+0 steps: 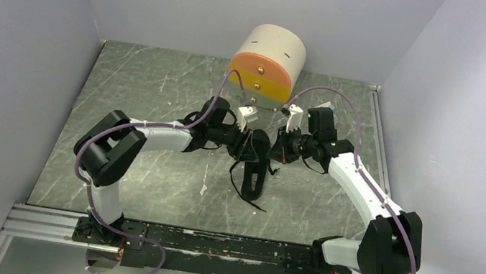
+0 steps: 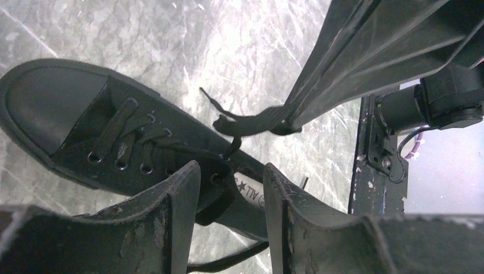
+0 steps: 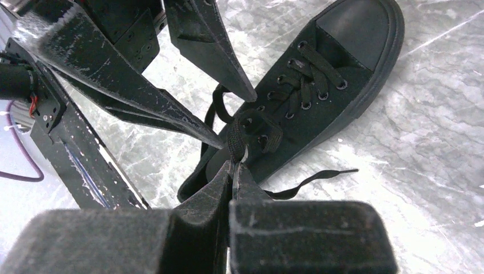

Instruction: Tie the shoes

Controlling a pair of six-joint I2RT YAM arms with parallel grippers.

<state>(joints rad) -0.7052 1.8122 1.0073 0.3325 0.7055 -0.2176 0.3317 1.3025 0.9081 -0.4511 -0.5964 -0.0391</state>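
The black shoe [image 1: 257, 170] lies mid-table, toe toward the back; in the left wrist view its toe cap [image 2: 51, 108] points left. My right gripper [image 3: 235, 166] is shut on a black lace [image 3: 235, 137] rising from the top eyelets. That same lace [image 2: 251, 123] shows pinched at the tip of the right gripper's fingers [image 2: 354, 68] in the left wrist view. My left gripper [image 2: 228, 171] is open, its jaws hanging over the shoe's collar and tongue with nothing pinched. Its fingers [image 3: 211, 51] spread beside the held lace. A loose lace end [image 3: 311, 180] lies on the table.
A round drawer box [image 1: 269, 64] with orange and yellow fronts stands at the back, just beyond both grippers. Grey walls close in left, right and behind. A black mounting rail [image 1: 209, 245] runs along the near edge of the marbled table [image 1: 161, 81].
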